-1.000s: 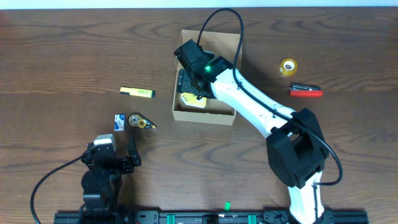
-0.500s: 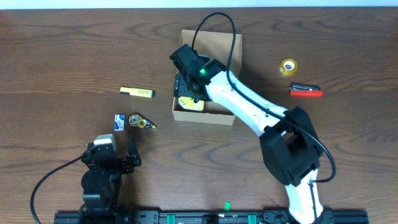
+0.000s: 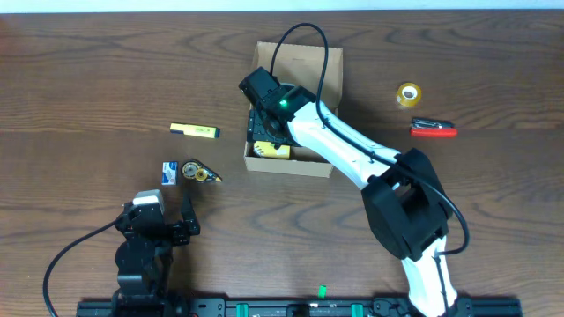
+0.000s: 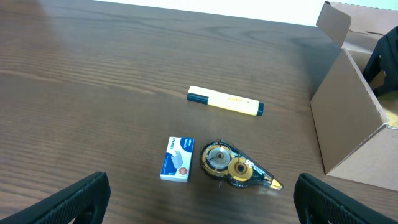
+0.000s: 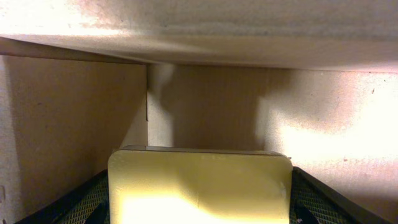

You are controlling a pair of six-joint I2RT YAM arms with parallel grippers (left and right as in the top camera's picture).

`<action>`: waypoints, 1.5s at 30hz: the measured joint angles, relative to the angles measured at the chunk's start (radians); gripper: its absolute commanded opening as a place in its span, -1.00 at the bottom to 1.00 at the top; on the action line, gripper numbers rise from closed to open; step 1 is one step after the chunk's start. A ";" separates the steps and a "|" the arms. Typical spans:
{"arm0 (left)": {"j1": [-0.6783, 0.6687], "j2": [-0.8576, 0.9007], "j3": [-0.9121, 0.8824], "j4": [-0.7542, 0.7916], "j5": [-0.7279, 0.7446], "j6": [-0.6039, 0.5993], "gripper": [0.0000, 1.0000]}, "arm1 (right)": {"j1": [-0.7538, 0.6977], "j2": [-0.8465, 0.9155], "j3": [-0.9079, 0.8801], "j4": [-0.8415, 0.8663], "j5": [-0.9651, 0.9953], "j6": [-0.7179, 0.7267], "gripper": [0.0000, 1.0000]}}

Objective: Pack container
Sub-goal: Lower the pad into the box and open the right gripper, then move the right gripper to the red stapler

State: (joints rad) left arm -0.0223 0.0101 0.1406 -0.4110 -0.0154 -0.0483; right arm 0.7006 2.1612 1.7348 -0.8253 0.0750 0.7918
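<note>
Your right arm stretches from its near-right base across the wooden counter (image 3: 88,88). Its wrist dips into the near-left corner of the small tan cardboard box (image 3: 293,165), which sits mid-counter with its flap open. Print on the yellow highlighter pen (image 4: 225,101) and the small blue packet (image 4: 178,158) is too small to read. Your right tool (image 3: 266,130) is clenched on a flat pale-yellow block (image 5: 199,186) inside the box. Your left tool (image 4: 200,202) hangs released, fingers spread wide.

Inside the container (image 3: 304,60), the right arm (image 3: 352,151) hides only the top of the yellow thing (image 3: 268,151). The right wrist view cuts off its bottom.
</note>
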 measured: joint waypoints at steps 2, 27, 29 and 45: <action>0.000 0.000 0.000 0.000 0.000 0.000 0.91 | 0.000 0.000 0.000 0.000 0.000 0.000 0.23; 0.000 0.000 0.000 0.000 0.000 0.000 0.90 | 0.000 0.000 0.000 0.001 -0.021 -0.014 0.62; 0.000 0.000 0.000 0.000 0.000 0.000 0.91 | -0.003 0.000 0.001 0.003 -0.043 -0.011 0.59; 0.000 0.000 0.000 0.000 0.000 0.000 0.90 | -0.085 -0.454 0.050 -0.385 0.207 0.056 0.57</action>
State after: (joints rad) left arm -0.0223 0.0101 0.1406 -0.4110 -0.0154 -0.0483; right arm 0.6159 1.7073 1.7847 -1.2102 0.2821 0.8482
